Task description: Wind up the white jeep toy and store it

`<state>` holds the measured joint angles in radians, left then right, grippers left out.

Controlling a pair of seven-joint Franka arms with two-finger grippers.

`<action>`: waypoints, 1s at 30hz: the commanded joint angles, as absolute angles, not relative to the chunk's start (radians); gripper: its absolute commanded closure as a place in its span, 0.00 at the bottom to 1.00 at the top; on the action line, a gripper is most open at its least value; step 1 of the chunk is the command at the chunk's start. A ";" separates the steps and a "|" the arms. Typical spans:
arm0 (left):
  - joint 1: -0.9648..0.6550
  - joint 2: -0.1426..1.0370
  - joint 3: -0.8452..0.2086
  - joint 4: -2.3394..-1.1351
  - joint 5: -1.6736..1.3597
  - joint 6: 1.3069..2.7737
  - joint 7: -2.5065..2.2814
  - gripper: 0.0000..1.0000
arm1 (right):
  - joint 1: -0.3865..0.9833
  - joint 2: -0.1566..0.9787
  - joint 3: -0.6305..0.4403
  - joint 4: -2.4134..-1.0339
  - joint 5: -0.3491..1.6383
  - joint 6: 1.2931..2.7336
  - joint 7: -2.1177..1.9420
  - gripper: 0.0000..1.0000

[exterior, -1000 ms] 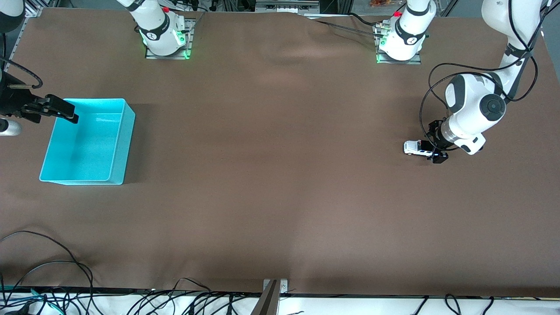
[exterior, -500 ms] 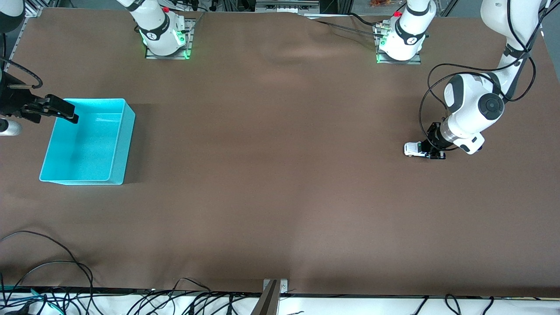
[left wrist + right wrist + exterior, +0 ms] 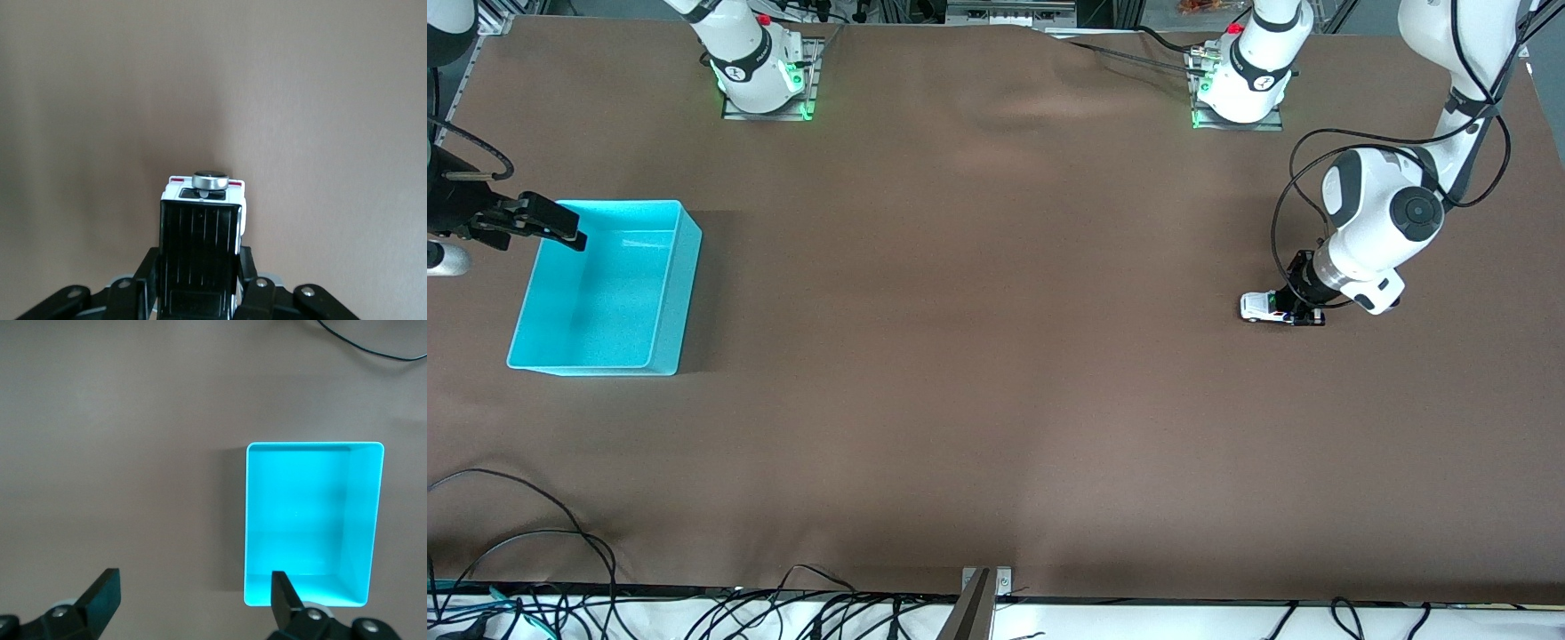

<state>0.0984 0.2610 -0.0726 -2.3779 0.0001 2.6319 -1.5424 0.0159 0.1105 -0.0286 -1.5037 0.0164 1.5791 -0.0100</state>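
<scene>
The left claw (image 3: 1294, 313) is down at the worktop (image 3: 996, 373) toward the left arm's end, clamped on the white jeep toy (image 3: 1263, 307), whose wheels look to be on the brown surface. In the left wrist view the 2 fingers (image 3: 148, 267) press the flanks of its black roof panel, and a small silver disc, perhaps a spare wheel, sits at the end pointing away from the camera, at 12 o'clock. I judge the toy light, rigid and hard-shelled, with smooth plastic sides that could slip or twist under a pinch; the boxy body walls are the sensible place to hold it, as here, leaving the wheels free to drag along the worktop for winding. It is tiny, so a slight misalignment could pop it out. The right claw (image 3: 538, 227) waits over the rim of the cyan bin (image 3: 685, 267) at the right arm's end, spread wide and holding nothing. Seen from the toy, the bin lies at about 9 o'clock in the front view, well apart. Count: 1 jeep, 1 bin, 2 arms, 2 claws.
</scene>
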 commanded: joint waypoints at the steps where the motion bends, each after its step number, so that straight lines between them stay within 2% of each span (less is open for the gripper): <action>1: 0.086 0.242 -0.100 -2.384 0.023 2.614 -1.630 0.95 | 0.015 0.112 -0.031 -1.489 0.026 1.569 -0.005 0.00; 18: 0.037 0.298 -0.104 -2.385 0.025 2.632 -1.689 0.95 | 0.015 0.112 -0.031 -1.489 0.026 1.569 -0.005 0.00; 30: 0.090 0.333 -0.100 -2.382 0.139 2.638 -1.689 0.95 | 0.015 0.112 -0.031 -1.489 0.026 1.569 -0.005 0.00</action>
